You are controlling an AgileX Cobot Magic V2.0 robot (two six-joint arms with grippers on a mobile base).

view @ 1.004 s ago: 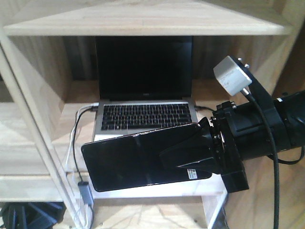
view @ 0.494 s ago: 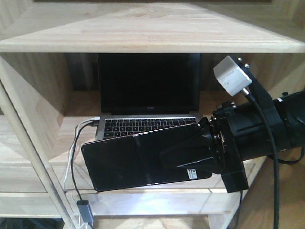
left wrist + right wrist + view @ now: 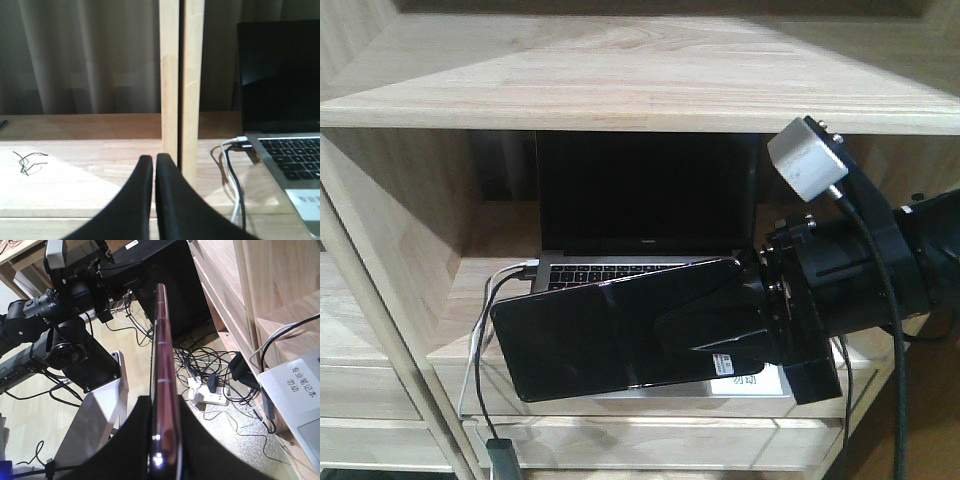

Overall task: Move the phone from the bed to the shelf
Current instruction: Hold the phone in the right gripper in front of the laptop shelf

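The right gripper is clamping the phone by its 3 o'clock end, so the slab is hanging in the air in front of the shelf, flat face toward the front camera and clear of every board. Its long axis is running roughly from 8 o'clock to 2 o'clock, with the free end reaching away from the jaws toward 8 o'clock. Behind it, at 12 o'clock, the laptop is filling most of the open compartment, and the thick board above is lying higher at 12 o'clock. The coming move is likely turning on this: the free end is leading, so the right arm is probably needing to carry the phone forward or upward onto bare wood. The left gripper is hovering closed on nothing, pointing at the shelf's upright. The bed is not showing in any view.
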